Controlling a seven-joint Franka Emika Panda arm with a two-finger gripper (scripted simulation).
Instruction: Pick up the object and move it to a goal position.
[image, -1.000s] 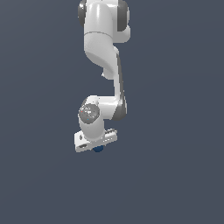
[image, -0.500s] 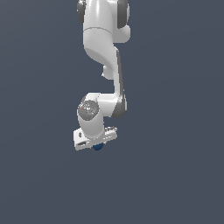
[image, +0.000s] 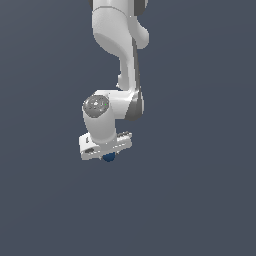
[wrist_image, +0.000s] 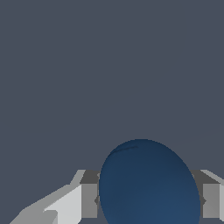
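Wrist view: the ball fills the near part of the picture, set between the two fingers of the claw.
Ball colour: deep, dark blue, a little lighter toward one side where the light falls.
Ball surface: smooth and plain, with no mark or pattern; one faint dark line runs near its upper left edge.
Ball shape: round, seen slightly stretched because it sits so close to the wrist camera.
Ball width: narrower than the white body of the claw above it, as the exterior view shows.
Ball place: in the exterior view the ball peeks out just under the claw, with only its lower part visible.
Claw state: closed onto the ball, a grey finger pad pressing against each side of it.
Claw body: a white bar, tilted so that its end toward the exterior view's left sits lower.
Arm: the white arm comes down from the top of the exterior view, bends at a grey-capped joint, and ends in the claw.
Surroundings: a flat, even slate-grey background on every side of the ball and arm; whether it is a tabletop cannot be told.
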